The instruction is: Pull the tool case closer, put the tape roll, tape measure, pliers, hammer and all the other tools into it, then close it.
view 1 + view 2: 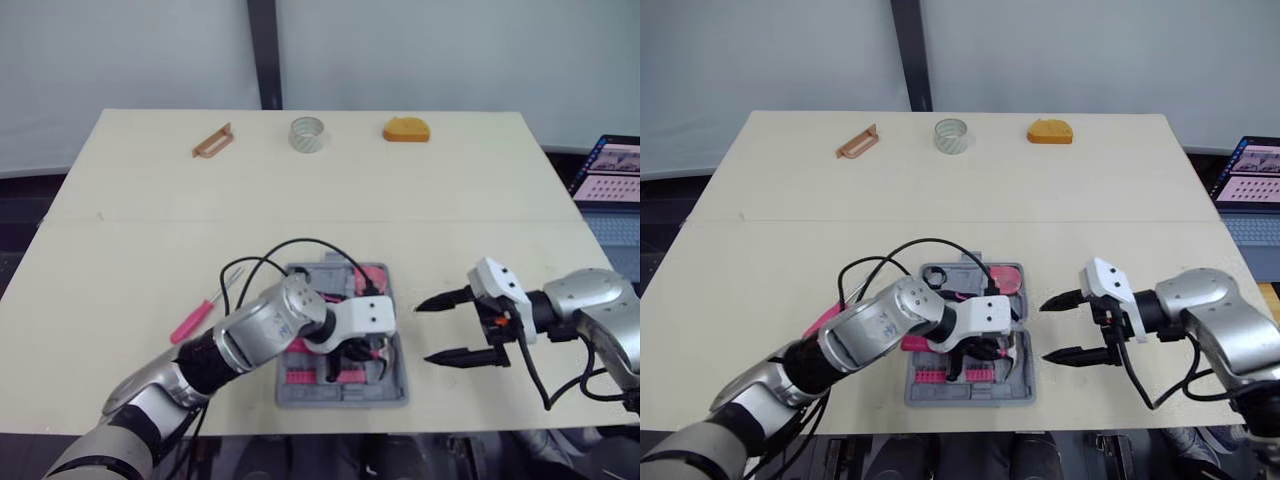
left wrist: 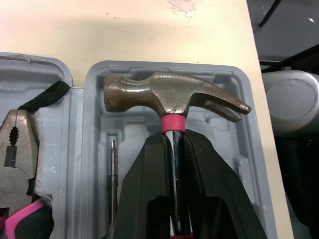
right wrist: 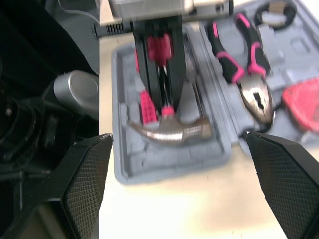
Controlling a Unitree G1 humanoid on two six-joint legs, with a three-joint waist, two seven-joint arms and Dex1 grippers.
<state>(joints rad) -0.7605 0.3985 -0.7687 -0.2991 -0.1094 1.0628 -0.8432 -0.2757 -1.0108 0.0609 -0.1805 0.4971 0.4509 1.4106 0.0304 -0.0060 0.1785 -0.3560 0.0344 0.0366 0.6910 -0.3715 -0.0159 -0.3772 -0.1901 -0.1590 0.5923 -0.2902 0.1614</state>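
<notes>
The grey tool case lies open near the table's front edge. My left gripper is over its near half, shut on the hammer's handle. The hammer is held just over the case. Pink-handled pliers lie in the case beside it. To the right of the case, my right gripper hangs open and holds nothing. A tape roll and an orange bread-shaped thing sit at the table's far edge. A pink screwdriver lies left of the case.
A brown flat tool lies at the far left of the table. A laptop stands off the table's right side. Black cables loop over my left arm near the case's far side.
</notes>
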